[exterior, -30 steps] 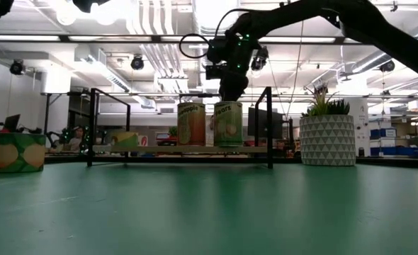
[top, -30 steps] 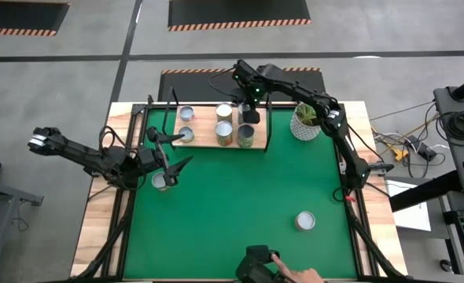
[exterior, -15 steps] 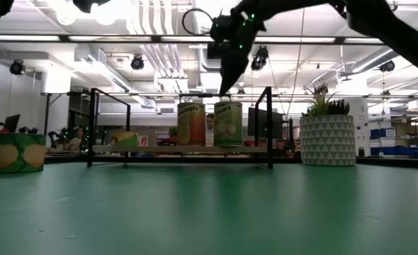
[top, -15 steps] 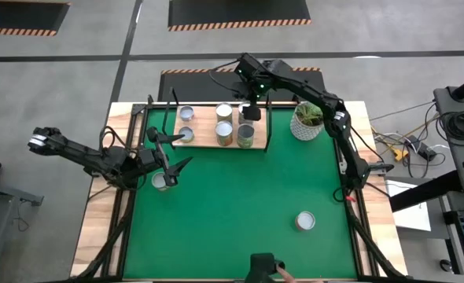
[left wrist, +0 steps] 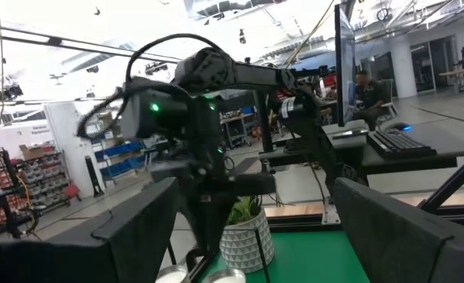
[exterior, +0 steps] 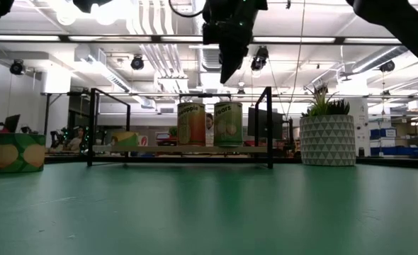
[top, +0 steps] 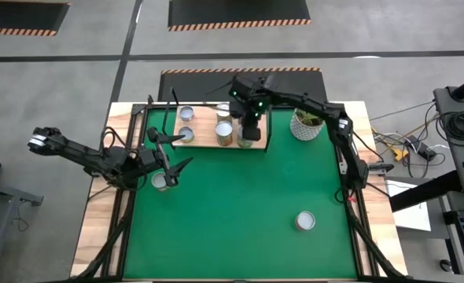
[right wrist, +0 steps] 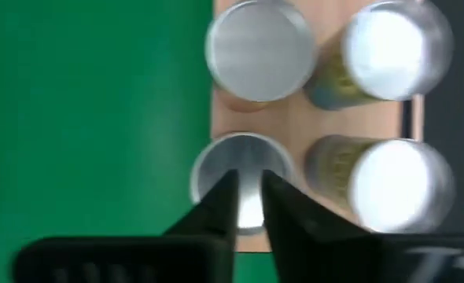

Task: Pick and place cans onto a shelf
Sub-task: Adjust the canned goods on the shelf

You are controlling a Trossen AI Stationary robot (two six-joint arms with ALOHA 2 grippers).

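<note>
The shelf (top: 204,126) is a light-wood board with black end frames at the far side of the green mat. Several cans stand upright on it on their bases, such as the two (exterior: 192,124) (exterior: 228,124) in the low view. My right gripper (exterior: 227,74) hangs above the shelf's right end, shut and with nothing in it. In its wrist view its fingers (right wrist: 248,204) point down over one silver can top (right wrist: 244,165). My left gripper (top: 175,151) stands open at the mat's left, beside a can (top: 161,181) standing on the mat. Another can (top: 304,221) stands near the mat's front right.
A white patterned pot with a green plant (top: 305,122) stands just right of the shelf. The mat's middle (top: 240,196) is bare green. The shelf's black frame posts (exterior: 268,127) rise at its ends.
My right gripper has risen from just above the cans on the shelf to a little higher above them and has shut with nothing in it. A person's hand at the table's near edge has drawn back out of view.
</note>
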